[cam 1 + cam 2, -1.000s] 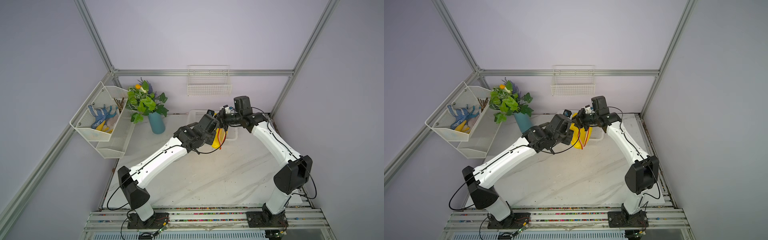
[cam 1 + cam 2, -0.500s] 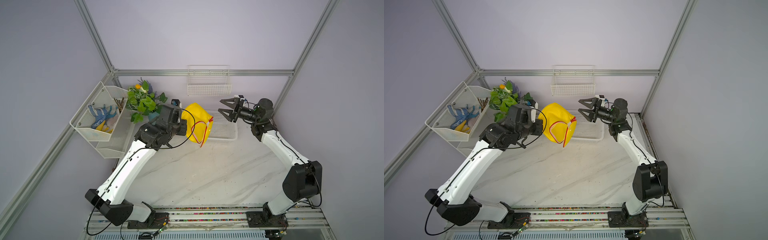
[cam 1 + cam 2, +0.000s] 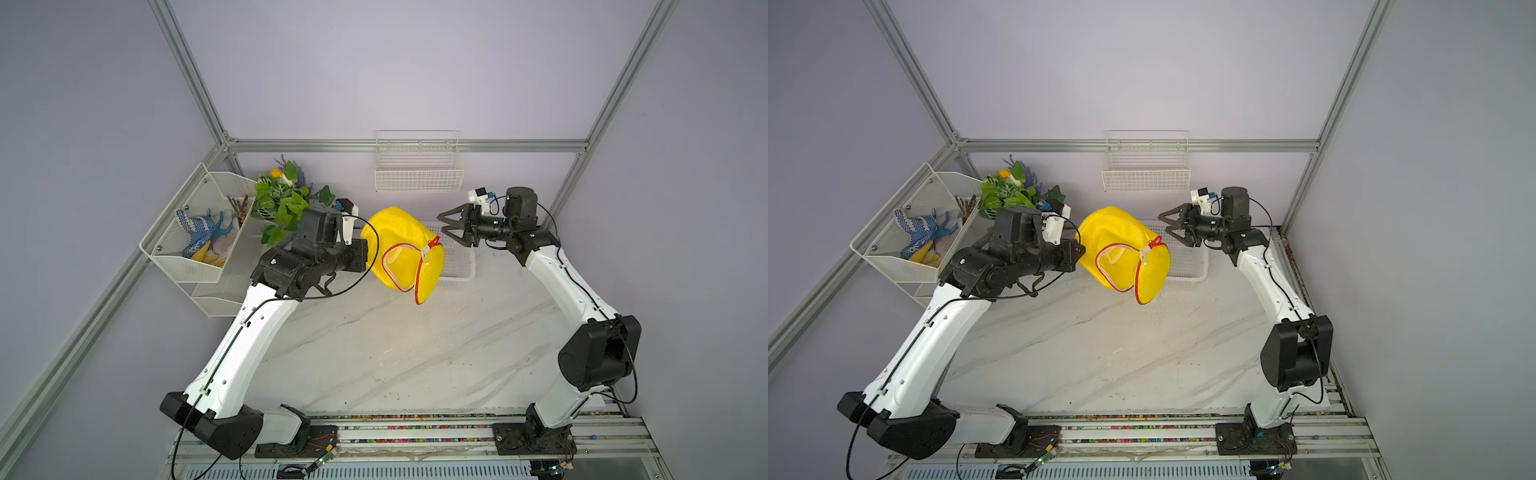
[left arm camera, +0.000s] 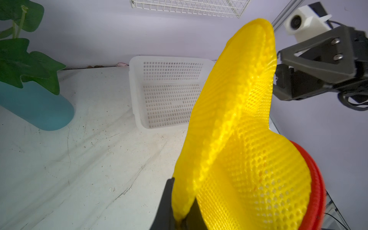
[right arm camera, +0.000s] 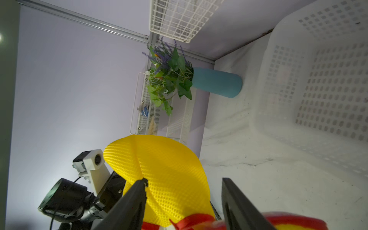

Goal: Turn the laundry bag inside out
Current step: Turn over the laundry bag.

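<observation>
The basket [image 3: 457,266] sits on the table [image 3: 374,353] against the back wall. The laundry bag [image 3: 399,245] hangs in the air before the basket's left end. The left gripper [image 4: 182,209] is left of the basket, and a plant [image 3: 282,203] stands farther left. The right gripper [image 3: 440,222] is over the basket's right end, and a wire rack [image 3: 417,174] is on the wall above the basket.

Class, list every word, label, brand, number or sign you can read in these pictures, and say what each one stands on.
No text can be read anywhere.
The laundry bag and its white tab: no lettering shows.
Coloured marks along the front rail: too small to read.
</observation>
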Robot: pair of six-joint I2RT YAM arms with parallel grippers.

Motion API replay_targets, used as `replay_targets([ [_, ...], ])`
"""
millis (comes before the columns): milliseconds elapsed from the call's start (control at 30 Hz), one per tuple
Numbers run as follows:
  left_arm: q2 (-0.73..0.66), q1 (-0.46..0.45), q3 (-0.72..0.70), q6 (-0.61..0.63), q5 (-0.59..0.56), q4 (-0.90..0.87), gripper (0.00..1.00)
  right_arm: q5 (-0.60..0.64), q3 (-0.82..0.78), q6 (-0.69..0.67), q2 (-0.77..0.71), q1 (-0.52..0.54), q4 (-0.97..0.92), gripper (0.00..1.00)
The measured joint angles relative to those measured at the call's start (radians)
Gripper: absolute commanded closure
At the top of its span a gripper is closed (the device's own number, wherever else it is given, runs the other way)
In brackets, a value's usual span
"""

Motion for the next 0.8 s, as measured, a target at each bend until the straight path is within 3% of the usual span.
replay_targets([
  [200, 0.005, 0.014, 0.000, -0.003, 0.055, -0.011, 1.00, -0.077, -0.060, 0.029, 0.017, 0.060, 0.112, 0.40],
  [600, 0.003, 0.110, -0.087, -0.039, 0.154, 0.043, 1.00, -0.194, -0.294, 0.409, -0.061, 0.121, 0.692, 0.36],
  [733, 0.003, 0.120, -0.106, -0.049, 0.185, 0.069, 1.00, -0.204, -0.298, 0.479, -0.074, 0.133, 0.797, 0.37],
  [800, 0.003, 0.120, -0.110, -0.056, 0.199, 0.081, 1.00, -0.209, -0.293, 0.470, -0.078, 0.145, 0.791, 0.43],
])
